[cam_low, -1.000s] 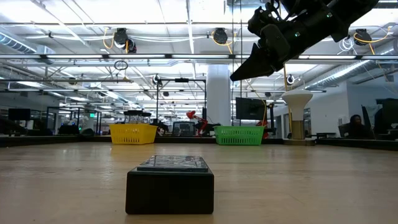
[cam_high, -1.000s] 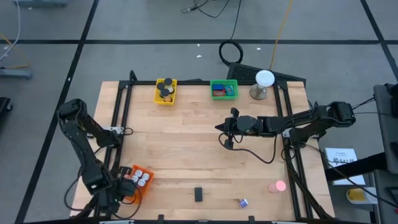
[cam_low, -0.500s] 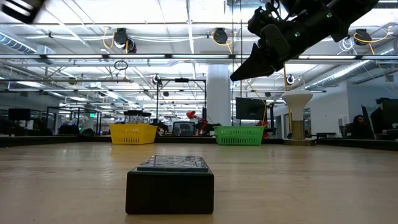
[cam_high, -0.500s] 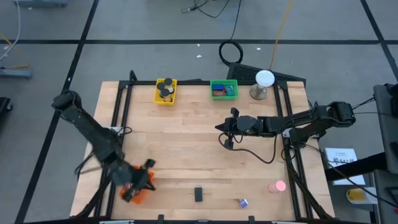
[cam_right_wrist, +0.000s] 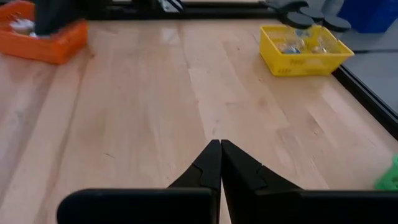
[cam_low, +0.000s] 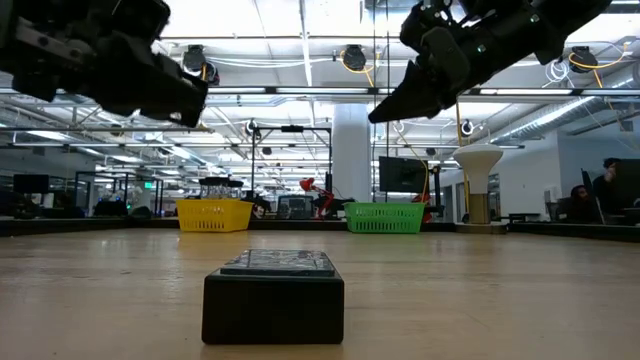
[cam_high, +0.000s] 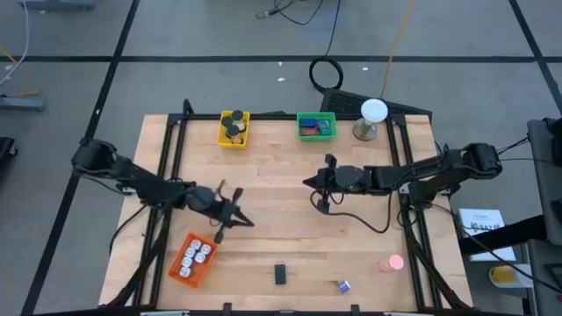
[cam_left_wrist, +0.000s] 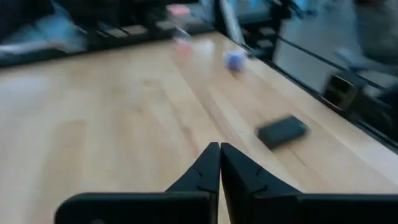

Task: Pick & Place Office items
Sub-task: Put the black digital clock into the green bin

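On the near part of the table lie a black block (cam_high: pixel 280 274) (cam_low: pixel 273 295) (cam_left_wrist: pixel 283 130), a small blue piece (cam_high: pixel 343 286) (cam_left_wrist: pixel 234 59) and a pink round piece (cam_high: pixel 392 262). White bits fill the orange basket (cam_high: pixel 193 259). My left gripper (cam_high: pixel 245 221) (cam_left_wrist: pixel 219 150) hangs shut and empty over the table's left middle, pointing toward the black block. My right gripper (cam_high: pixel 307 182) (cam_right_wrist: pixel 220 147) hovers shut and empty over the table's centre, high above the wood in the low view (cam_low: pixel 385 112).
A yellow basket (cam_high: pixel 234 128) (cam_right_wrist: pixel 305 46) with black discs and a green basket (cam_high: pixel 316 125) with blue and red blocks stand at the far edge. Next to them, at the far right, stands a white bowl shape on a grey stand (cam_high: pixel 374 114). Bare wood lies between the two grippers.
My left gripper has swung up from over the orange basket at the near left corner toward the table's middle and tipped from pointing down to nearly level. The orange basket stays in place. My right arm has kept still.
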Controlling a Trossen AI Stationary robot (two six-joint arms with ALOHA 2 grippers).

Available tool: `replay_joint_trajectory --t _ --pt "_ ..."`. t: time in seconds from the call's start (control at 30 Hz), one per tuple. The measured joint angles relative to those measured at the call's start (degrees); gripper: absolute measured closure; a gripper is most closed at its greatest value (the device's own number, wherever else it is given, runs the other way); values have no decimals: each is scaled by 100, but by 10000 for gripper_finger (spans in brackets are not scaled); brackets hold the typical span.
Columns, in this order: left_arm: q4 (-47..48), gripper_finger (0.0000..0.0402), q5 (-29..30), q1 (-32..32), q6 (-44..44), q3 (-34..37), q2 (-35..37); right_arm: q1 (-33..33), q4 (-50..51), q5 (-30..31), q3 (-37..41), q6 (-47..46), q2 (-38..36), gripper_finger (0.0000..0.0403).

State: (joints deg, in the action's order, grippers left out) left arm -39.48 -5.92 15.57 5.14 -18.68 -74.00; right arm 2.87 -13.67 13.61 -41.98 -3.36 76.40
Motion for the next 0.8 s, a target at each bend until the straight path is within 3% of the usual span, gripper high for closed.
replay_joint_trajectory --t 0.2,0.47,0.63,0.8 --pt "756 358 -450 158 -19 -720 -981 102 -238 4 0 173 0 403" --pt "1229 233 -1264 390 752 -2142 -2305 105 -234 -13 0 252 0 403" --pt "1996 164 -1244 450 1272 -3062 -3039 105 -217 -15 0 252 0 403" --pt "2540 127 -1176 579 1753 -3820 -3699 105 -199 -26 0 156 0 403"
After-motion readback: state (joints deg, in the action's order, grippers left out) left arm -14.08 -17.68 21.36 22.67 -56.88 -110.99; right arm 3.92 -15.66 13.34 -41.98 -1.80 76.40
